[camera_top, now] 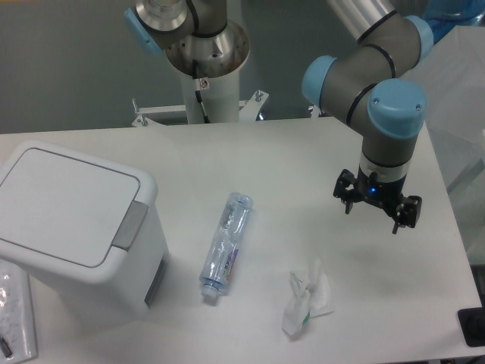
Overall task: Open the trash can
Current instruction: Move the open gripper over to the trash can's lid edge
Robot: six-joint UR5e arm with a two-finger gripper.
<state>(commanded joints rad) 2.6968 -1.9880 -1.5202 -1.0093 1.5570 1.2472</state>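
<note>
The trash can (76, 227) is a boxy white bin at the left of the table. Its flat white lid (64, 201) lies shut, and a grey push-button strip (130, 224) sits on its right rim. My gripper (373, 212) hangs over the right side of the table, far to the right of the bin, pointing down. Its fingers show beneath the wrist, and the jaws stand wide open. It holds nothing that I can see.
An empty clear plastic bottle (226, 246) lies on the table between bin and gripper. A crumpled white wrapper (307, 298) lies near the front edge. A flat plastic-wrapped item (15, 311) lies at the front left beside the bin. The arm's base (204, 53) stands behind.
</note>
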